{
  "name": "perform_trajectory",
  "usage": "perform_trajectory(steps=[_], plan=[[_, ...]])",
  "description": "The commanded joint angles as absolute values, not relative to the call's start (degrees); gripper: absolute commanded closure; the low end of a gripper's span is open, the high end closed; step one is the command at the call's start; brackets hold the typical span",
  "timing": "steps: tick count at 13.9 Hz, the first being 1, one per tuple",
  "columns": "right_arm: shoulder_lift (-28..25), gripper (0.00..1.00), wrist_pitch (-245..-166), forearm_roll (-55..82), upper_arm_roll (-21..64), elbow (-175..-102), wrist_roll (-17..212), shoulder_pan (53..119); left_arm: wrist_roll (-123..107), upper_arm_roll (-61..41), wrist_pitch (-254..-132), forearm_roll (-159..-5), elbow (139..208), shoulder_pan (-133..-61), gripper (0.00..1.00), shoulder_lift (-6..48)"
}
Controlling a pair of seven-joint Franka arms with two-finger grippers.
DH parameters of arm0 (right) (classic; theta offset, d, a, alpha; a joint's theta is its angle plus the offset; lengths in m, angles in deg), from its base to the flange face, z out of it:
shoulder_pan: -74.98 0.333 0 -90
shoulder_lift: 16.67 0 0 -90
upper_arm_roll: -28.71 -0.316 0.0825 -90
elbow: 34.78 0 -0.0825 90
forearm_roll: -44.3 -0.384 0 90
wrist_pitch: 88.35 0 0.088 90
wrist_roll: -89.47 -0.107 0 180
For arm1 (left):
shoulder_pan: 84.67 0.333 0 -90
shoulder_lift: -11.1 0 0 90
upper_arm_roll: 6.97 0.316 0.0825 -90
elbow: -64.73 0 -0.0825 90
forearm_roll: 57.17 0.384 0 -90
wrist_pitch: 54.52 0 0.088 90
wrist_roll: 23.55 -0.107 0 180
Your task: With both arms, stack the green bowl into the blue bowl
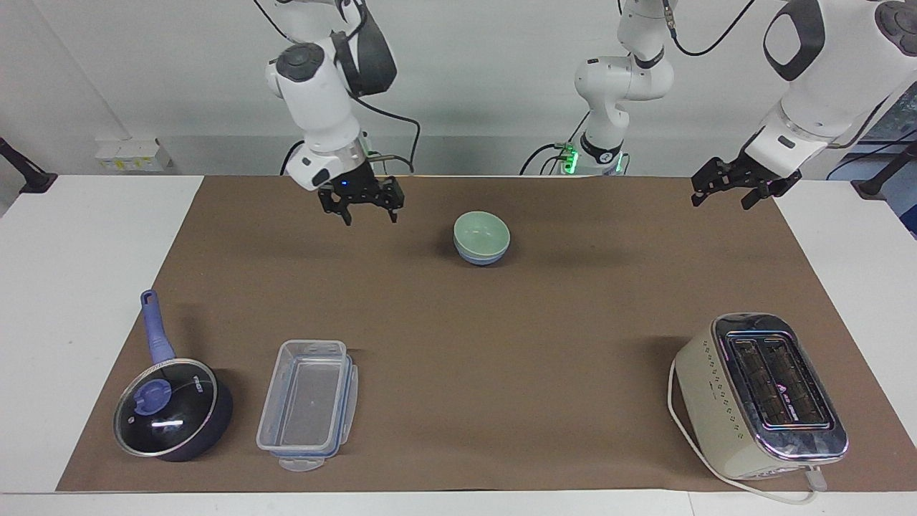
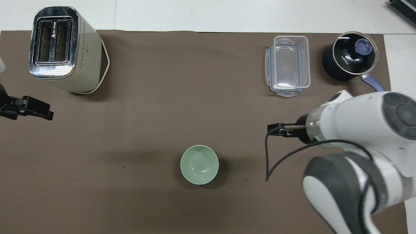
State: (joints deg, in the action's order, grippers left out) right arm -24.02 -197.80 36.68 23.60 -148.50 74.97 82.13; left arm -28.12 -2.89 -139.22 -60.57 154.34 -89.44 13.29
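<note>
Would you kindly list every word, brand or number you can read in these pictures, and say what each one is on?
"KONKA": on the glass lid of the pan, in white letters.
Toaster: a triangle logo with a short word printed between the slots, too blurred to read.
Pan lid in the facing view: the same print shows, but is too small to read there.
Nothing else carries legible text.

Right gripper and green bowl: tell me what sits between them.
Nothing. In the facing view only bare brown mat separates the right gripper, raised and open, from the green bowl, nested in the blue bowl.
</note>
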Motion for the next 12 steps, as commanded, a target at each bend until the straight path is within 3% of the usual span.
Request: perform_trajectory(steps=[1,7,12], plan=[[-21.8,0.0,-192.9,41.4,22.8,-139.8,76.6,78.1,-27.6,-3.1,-138.1,-59.7,153.7,-89.1,0.0,13.5],[-14.1,0.0,-178.2,47.9,22.9,-118.1,76.7,75.4,-27.6,-3.1,-138.1,-59.7,153.7,-89.1,0.0,13.5],[-15.8,0.0,-174.7,47.7,24.0,-118.3,77.8,74.2,-27.6,-3.1,-138.1,-59.7,153.7,-89.1,0.0,13.5]])
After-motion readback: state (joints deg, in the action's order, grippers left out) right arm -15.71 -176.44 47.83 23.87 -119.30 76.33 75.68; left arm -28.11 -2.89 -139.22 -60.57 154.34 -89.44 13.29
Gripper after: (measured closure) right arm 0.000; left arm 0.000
